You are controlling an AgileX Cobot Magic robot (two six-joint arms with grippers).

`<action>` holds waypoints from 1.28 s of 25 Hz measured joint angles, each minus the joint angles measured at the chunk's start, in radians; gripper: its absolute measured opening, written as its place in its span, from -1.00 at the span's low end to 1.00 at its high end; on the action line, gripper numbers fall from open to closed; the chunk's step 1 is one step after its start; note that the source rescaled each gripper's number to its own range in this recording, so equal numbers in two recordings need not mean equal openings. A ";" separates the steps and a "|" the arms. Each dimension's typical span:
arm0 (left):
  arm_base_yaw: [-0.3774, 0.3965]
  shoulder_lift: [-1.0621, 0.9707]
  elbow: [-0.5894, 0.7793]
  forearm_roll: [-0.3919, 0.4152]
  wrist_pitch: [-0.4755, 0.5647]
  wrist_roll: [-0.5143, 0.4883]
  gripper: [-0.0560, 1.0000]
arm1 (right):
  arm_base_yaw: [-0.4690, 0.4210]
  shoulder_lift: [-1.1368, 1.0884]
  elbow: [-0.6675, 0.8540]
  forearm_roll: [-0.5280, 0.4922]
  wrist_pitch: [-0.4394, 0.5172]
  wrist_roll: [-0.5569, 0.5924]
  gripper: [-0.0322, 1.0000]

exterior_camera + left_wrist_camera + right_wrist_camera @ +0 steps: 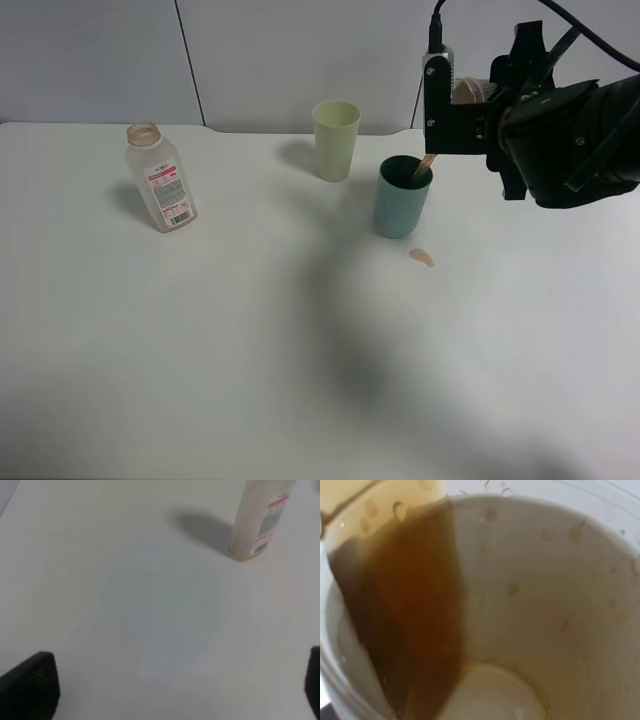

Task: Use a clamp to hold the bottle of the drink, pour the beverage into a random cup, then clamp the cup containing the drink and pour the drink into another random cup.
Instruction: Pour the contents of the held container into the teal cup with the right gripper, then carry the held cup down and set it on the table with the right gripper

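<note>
The clamp, my right gripper [468, 100], is shut on the cup containing the drink [470, 91], held tipped above and to the right of the teal cup [402, 205]. A thin stream of the brown beverage [425, 167] runs from it into the teal cup. The right wrist view looks into the tilted clear cup [550, 600], with the beverage [415, 625] running down one side. The capless bottle [158, 180] stands upright at the left and also shows in the left wrist view as the bottle [260, 520]. My left gripper [172, 690] is open over bare table, short of the bottle.
A pale green cup [335, 140] stands behind and left of the teal cup. A small brown spill [422, 258] lies on the white table [300, 350] just in front of the teal cup. A grey wall runs along the table's back edge.
</note>
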 joint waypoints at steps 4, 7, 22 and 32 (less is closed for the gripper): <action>0.000 0.000 0.000 0.000 0.000 0.000 1.00 | 0.000 0.000 0.000 0.000 0.000 -0.026 -0.94; 0.000 0.000 0.000 0.000 0.000 0.000 1.00 | 0.000 0.000 0.000 0.000 0.001 -0.070 -0.94; 0.000 0.000 0.000 0.000 0.000 0.000 1.00 | 0.000 0.000 0.000 -0.002 0.007 0.714 -0.94; 0.000 0.000 0.000 0.000 0.000 0.000 1.00 | 0.033 -0.019 0.000 -0.002 -0.064 1.128 -0.94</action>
